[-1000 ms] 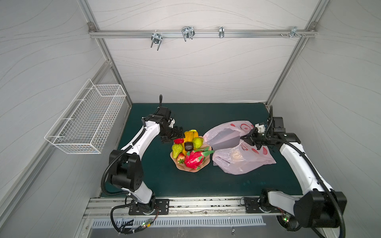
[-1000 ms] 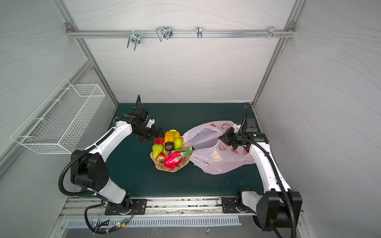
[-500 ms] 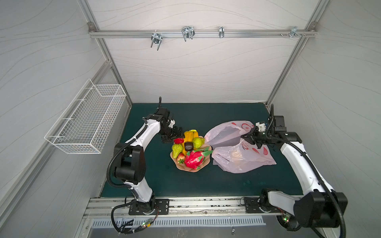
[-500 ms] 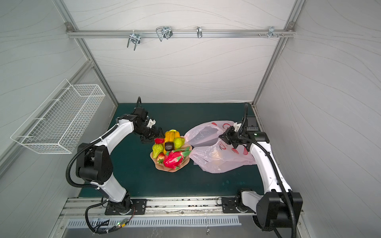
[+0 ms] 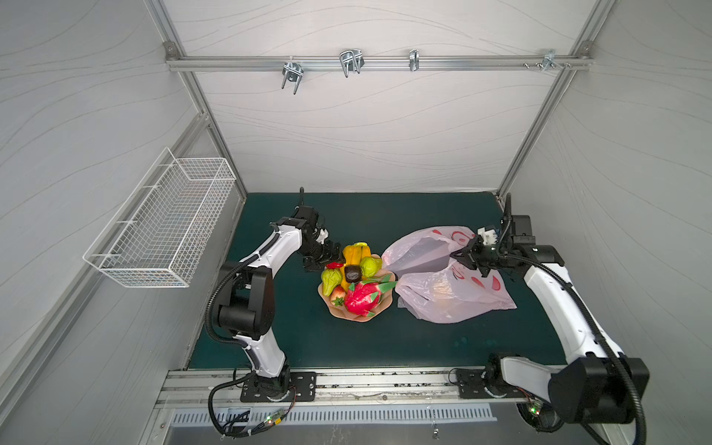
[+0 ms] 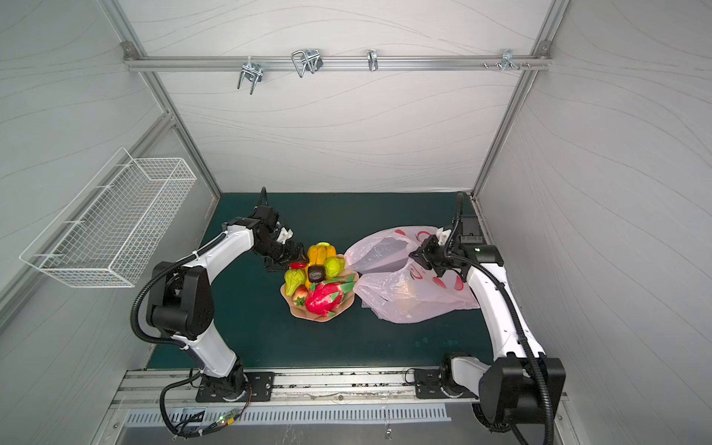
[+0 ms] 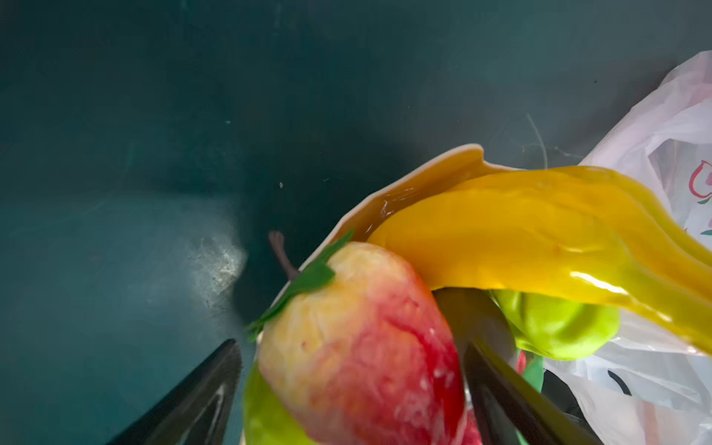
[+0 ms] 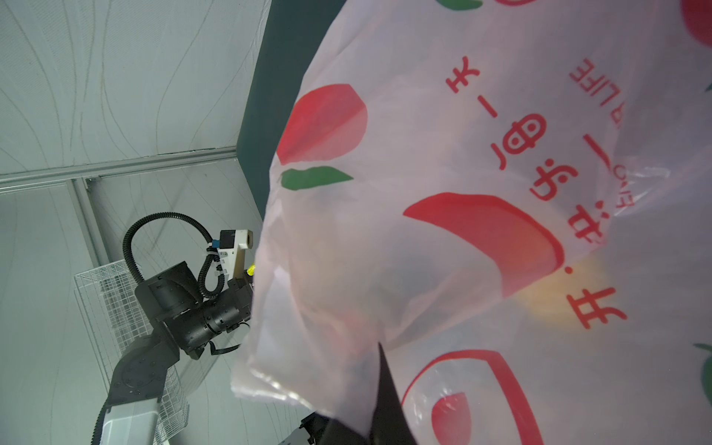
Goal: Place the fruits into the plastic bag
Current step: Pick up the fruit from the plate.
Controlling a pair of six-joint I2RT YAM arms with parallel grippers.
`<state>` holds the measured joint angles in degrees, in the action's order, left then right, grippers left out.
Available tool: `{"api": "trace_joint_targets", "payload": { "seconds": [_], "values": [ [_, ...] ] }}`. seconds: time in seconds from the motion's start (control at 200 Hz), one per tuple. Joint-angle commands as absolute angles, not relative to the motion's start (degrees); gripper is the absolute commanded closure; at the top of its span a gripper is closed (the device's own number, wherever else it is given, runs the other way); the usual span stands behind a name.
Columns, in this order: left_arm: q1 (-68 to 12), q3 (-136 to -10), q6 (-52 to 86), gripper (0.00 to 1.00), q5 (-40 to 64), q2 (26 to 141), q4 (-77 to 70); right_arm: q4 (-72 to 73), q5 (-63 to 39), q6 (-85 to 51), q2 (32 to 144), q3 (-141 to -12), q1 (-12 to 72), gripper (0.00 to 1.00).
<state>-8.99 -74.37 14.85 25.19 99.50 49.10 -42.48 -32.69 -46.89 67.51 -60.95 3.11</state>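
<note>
Two claws at work. The left claw [image 7: 348, 348] is spread wide with its fingers [image 7: 200, 389] either side of the apple [image 7: 346, 308], which sits at the plate's [image 5: 358, 318] far left rim; it grips nothing. The other fruits [image 5: 362, 298] are heaped on the plate, banana [image 7: 520, 239] at the far edge. The bag [image 5: 454, 296] lies just right of the plate. The right claw [image 5: 458, 257] is pinched on the bag's mouth edge, holding it up.

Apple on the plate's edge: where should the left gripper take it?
Probably across the apple at its round middle, from the plate rim side, where its stem points: banana bunch and green pear crowd the inner side. The left gripper straddles it, jaws open.
</note>
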Motion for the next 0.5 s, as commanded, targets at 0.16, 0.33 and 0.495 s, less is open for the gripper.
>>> {"api": "trace_joint_targets", "payload": {
  "seconds": [0.16, 0.33, 0.495],
  "values": [
    [-8.8, -74.3, 14.9, 0.18, 28.9, 100.8, 46.9, -43.8, -32.2, -46.6, 68.4, -62.9, 2.8, 1.00],
    [-8.8, -73.6, 14.7, 0.29, 29.7, 100.4, 46.6, -43.5, -32.3, -46.8, 68.4, -62.9, 2.8, 1.00],
    [-8.9, -73.7, 14.7, 0.37, 29.4, 99.0, 47.2, -43.2, -32.2, -47.0, 68.4, -62.9, 2.7, 1.00]
  ]
}}
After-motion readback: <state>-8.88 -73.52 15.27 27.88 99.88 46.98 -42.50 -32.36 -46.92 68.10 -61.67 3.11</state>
